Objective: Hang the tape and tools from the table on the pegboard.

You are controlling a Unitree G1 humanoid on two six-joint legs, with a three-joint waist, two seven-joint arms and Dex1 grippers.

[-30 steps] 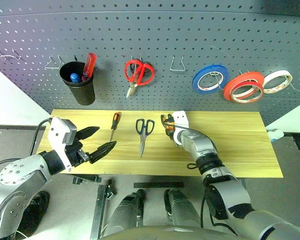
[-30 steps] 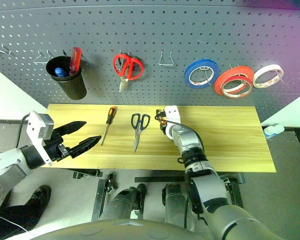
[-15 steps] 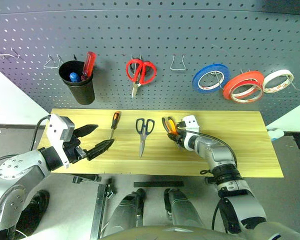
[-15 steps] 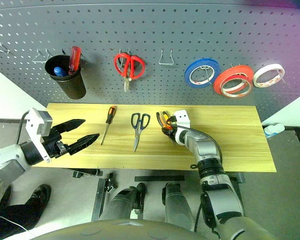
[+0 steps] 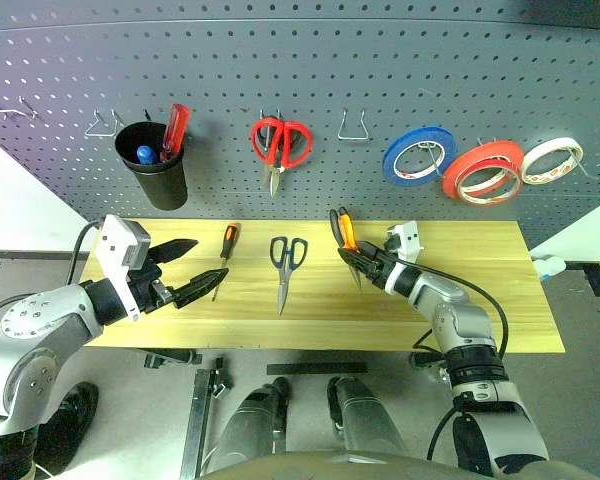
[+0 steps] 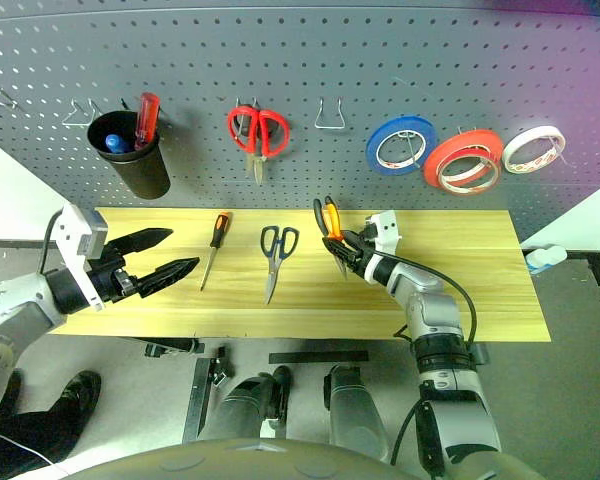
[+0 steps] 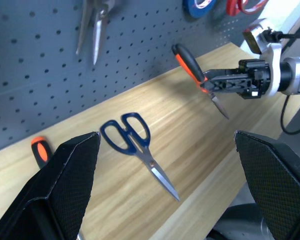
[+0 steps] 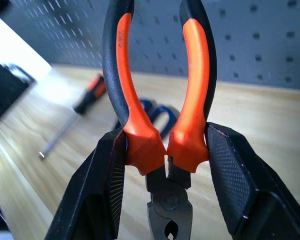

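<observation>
Bright, even light falls from above; the bench [image 5: 500,300] glows pale with only soft, short shadows beside the scissors [image 5: 286,262]. The pegboard [image 5: 380,80] bows at its upper edge, lens curvature. In the right wrist view the pliers [image 8: 157,125] are sharp, the screwdriver [image 8: 75,117] behind them blurred.

My right wrist view cuts off the pliers [image 8: 160,120] at both handle ends and nose tip; the screwdriver [image 8: 72,117] behind blurs.
</observation>
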